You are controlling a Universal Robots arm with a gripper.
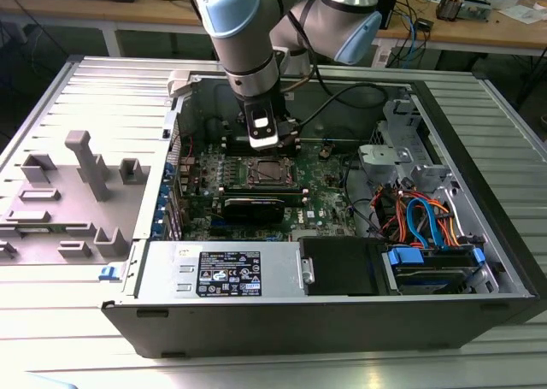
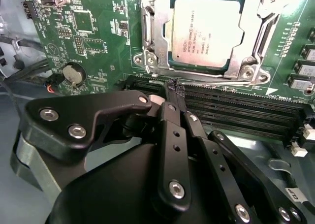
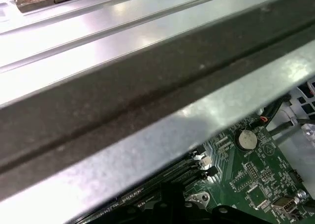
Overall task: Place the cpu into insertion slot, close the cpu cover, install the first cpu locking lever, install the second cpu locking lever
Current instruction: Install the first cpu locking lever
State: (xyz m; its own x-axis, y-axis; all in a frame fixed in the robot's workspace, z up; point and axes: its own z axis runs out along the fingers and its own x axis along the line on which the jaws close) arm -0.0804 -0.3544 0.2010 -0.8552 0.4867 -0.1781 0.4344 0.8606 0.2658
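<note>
- The gripper has its two black fingers pressed together, with nothing between them; the tips hang just above the long black memory slots, beside the socket.
- In the exterior view, the gripper is inside the open computer case, over the far edge of the socket.
- The cpu lies flat in the insertion slot, its silver top facing up.
- The cpu cover lies down around the chip, so that the chip shows through the window.
- The case holds the green motherboard with a round coin battery, and on the exterior view's right a bundle of blue and orange cables.
</note>
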